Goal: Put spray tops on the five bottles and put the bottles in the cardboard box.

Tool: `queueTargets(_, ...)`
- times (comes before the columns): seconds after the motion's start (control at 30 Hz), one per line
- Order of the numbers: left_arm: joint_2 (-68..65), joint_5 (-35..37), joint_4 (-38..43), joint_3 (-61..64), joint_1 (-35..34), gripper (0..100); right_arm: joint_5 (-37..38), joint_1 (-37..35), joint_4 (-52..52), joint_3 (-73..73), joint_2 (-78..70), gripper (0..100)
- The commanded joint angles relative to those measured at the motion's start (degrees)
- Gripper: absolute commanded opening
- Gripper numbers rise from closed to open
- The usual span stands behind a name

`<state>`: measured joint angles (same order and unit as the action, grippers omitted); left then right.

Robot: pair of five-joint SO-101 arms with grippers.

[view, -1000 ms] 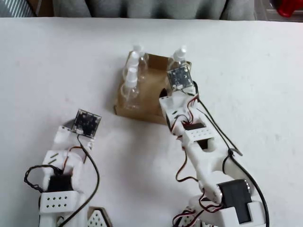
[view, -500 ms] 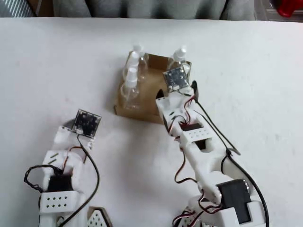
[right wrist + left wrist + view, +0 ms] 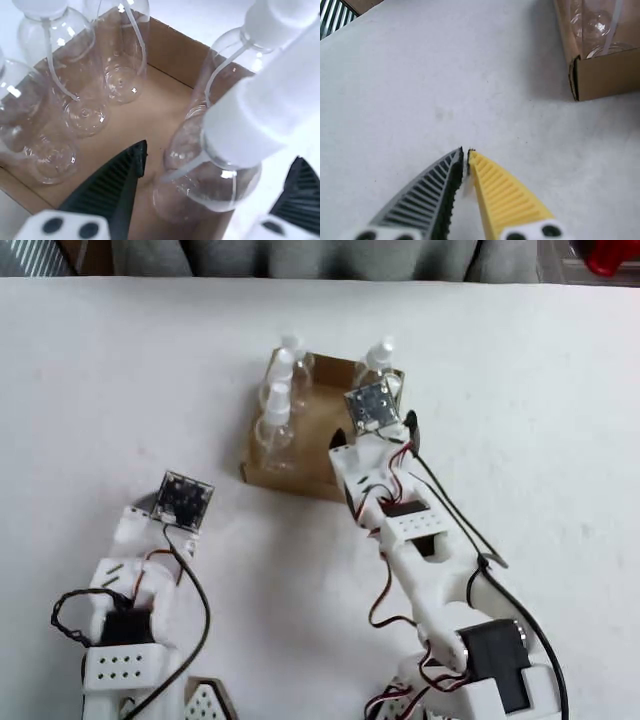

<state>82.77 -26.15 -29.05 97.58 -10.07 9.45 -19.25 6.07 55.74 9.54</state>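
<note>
The cardboard box [image 3: 318, 430] stands mid-table with clear bottles upright in it, each with a white spray top. Three bottles [image 3: 276, 400] line one side and one bottle [image 3: 380, 356] stands in the far corner. My right arm [image 3: 400, 520] hangs over the box's right side. In the right wrist view my right gripper [image 3: 218, 157] is open, its black fingers [image 3: 120, 182] well apart on either side of a topped bottle [image 3: 200, 190] standing in the box [image 3: 165, 107]. My left gripper [image 3: 466, 152] is shut and empty, low over the table near a box corner [image 3: 602, 75].
White table [image 3: 120, 370] all around the box, with free room to the left, the right and behind it. The left arm [image 3: 150, 570] stays near the front left edge. Dark clutter and a red object [image 3: 615, 255] lie beyond the far edge.
The right wrist shifted slightly left over the box, then stopped. The left arm has not moved.
</note>
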Motion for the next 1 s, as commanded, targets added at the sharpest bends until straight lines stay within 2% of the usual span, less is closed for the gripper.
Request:
queueTargets(0.0, -0.5, -0.7, 1.6, -0.3, 0.5, 2, -0.5, -0.1, 0.1, -0.9, 1.2, 36.8)
queueTargets(0.67, -0.5, -0.7, 1.6, -0.3, 0.5, 2, -0.6, 0.0, -0.3, 2.3, 10.4, 36.8)
queueTargets(0.97, -0.5, -0.7, 1.6, -0.3, 0.5, 3, -0.4, 0.0, -2.6, 6.8, 20.4, 36.8)
